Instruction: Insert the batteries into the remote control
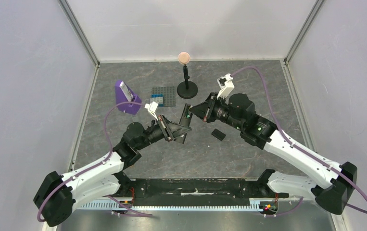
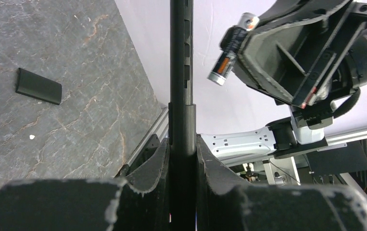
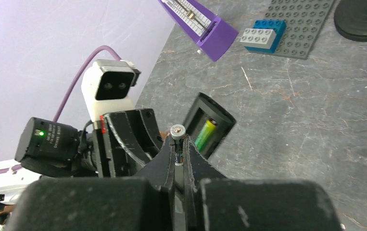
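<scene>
The right jaws are squeezing shut on the dark battery (image 2: 228, 52) and holding it up in the air, with its light tip poking out. The left jaws are clamping the remote (image 2: 180, 96) by its front and back faces and holding it off the tabletop (image 1: 268, 86), with its open back facing the right arm. The green battery (image 3: 206, 134) is already sitting in the remote, and the space beside it is looking empty. The dark battery is hanging near the remote, not touching it. The cover (image 2: 39, 85) is lying on the tabletop, well apart.

The battery could go in crooked and bump the rim. Then it might slip out of the jaws and drop. A hard push might twist the remote in the left jaws or knock the green battery loose. I cannot tell which way the tip needs to be pointing, so it might go in backwards.
</scene>
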`<move>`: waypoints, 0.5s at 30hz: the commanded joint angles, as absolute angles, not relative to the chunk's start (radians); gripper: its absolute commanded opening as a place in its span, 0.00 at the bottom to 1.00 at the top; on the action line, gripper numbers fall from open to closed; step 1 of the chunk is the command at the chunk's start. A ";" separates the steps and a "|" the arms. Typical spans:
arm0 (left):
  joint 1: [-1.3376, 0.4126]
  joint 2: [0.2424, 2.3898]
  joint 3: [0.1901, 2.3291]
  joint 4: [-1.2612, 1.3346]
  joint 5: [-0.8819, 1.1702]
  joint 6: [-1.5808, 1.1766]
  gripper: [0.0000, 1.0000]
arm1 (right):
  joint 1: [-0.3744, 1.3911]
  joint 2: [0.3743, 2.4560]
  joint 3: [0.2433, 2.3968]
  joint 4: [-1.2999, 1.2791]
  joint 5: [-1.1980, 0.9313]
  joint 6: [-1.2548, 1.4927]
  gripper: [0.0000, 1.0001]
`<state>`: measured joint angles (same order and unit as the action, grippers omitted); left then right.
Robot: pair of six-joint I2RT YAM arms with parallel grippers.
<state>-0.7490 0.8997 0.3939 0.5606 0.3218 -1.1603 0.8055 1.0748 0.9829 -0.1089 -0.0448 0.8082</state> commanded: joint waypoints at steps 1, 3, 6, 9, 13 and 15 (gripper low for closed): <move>-0.756 0.894 0.375 0.661 0.280 -1.203 0.02 | 0.836 1.099 1.061 -0.040 -0.019 0.813 0.00; -0.758 0.891 0.370 0.665 0.280 -1.203 0.02 | 0.847 1.114 1.073 -0.045 -0.006 0.810 0.00; -0.758 0.887 0.362 0.671 0.285 -1.202 0.02 | 0.857 1.136 1.094 -0.079 0.051 0.808 0.00; -0.758 0.881 0.355 0.680 0.284 -1.203 0.02 | 0.868 1.150 1.104 -0.098 0.078 0.803 0.00; -0.758 0.884 0.350 0.697 0.282 -1.208 0.02 | 0.889 1.169 1.122 -0.130 0.124 0.792 0.00; -0.758 0.885 0.348 0.710 0.284 -1.211 0.02 | 0.898 1.170 1.123 -0.141 0.155 0.789 0.00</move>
<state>-0.7540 0.9001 0.3538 0.6155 0.2916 -1.1828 0.8780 1.1652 1.0702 -0.1207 0.0723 0.8070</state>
